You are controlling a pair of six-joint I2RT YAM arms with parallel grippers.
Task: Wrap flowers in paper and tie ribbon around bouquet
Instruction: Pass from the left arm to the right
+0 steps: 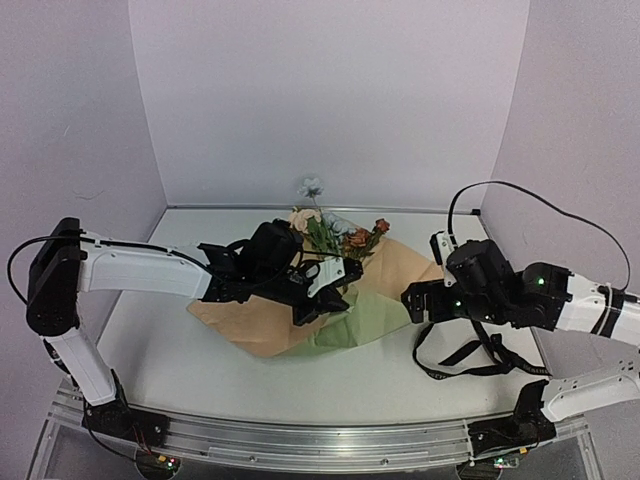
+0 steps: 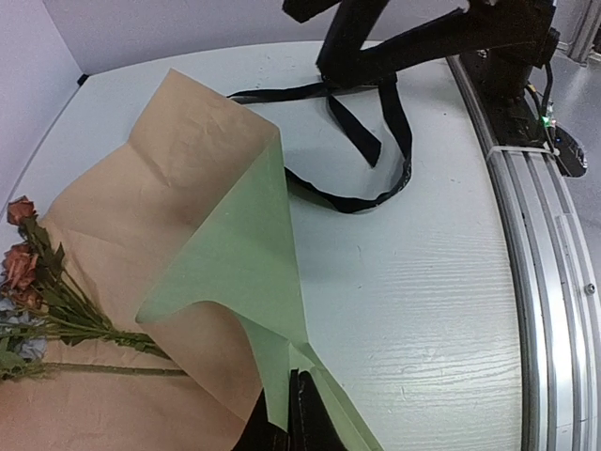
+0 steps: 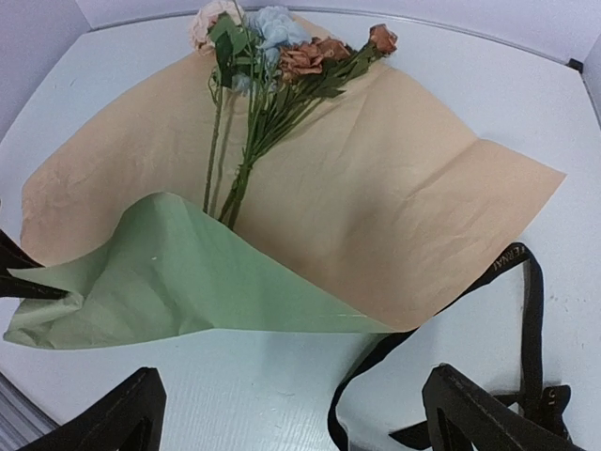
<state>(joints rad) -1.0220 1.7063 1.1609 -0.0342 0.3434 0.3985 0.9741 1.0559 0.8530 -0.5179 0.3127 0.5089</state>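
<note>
Flowers (image 1: 335, 236): stems near, blooms far

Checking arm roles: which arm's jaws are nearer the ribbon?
Right. The right arm holds open jaws beside the ribbon; the left arm, jaws shut on the paper, is farther away.
</note>
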